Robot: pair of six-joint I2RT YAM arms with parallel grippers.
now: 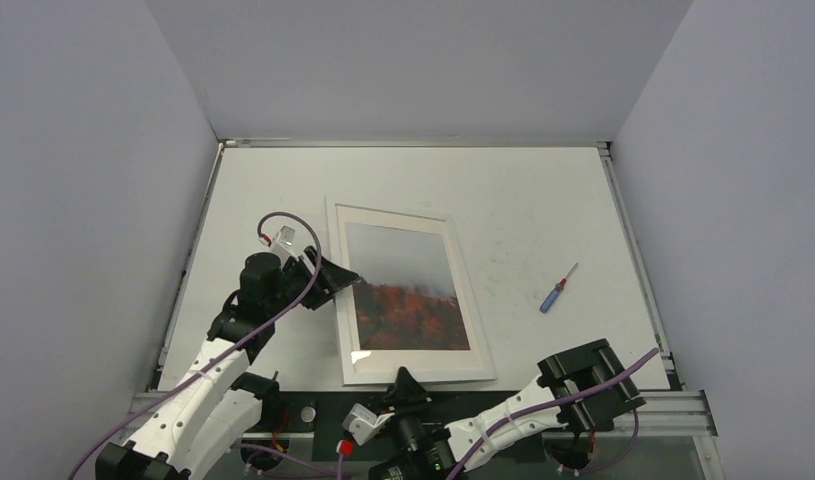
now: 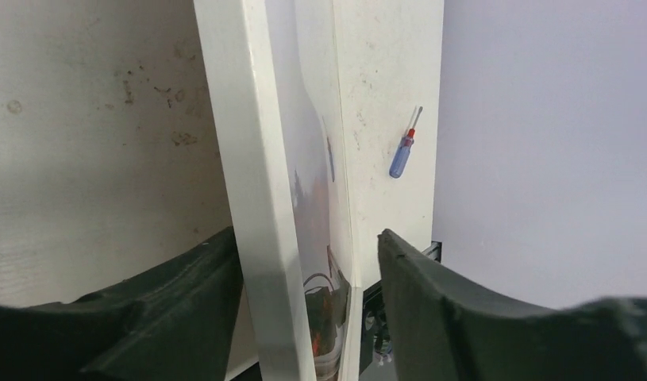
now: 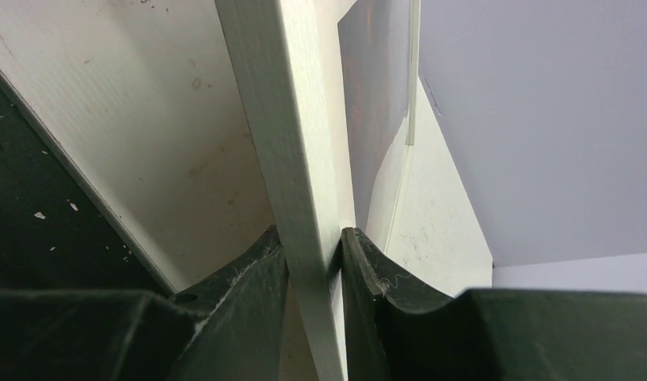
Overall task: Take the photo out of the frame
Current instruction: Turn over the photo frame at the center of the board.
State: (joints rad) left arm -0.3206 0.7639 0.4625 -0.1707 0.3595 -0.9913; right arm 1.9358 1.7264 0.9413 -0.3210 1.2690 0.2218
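Note:
The frame (image 1: 388, 212) is held up above the table with its glossy front up, and the photo (image 1: 408, 290) of grey sky over orange trees shows through it. At the frame's left edge, my left gripper (image 1: 345, 280) is open. In the left wrist view the white side strip (image 2: 252, 143) stands between its jaws (image 2: 306, 242), against the left finger (image 2: 201, 278) and apart from the right one. At the near edge, my right gripper (image 1: 405, 378) is shut on the frame. In the right wrist view both fingers (image 3: 313, 238) press the white strip (image 3: 292, 119).
A small red-and-blue screwdriver (image 1: 556, 291) lies on the white table to the right of the frame and also shows in the left wrist view (image 2: 402, 151). Grey walls enclose the table (image 1: 543, 190) on three sides. A metal rail (image 1: 683, 405) runs along the near edge.

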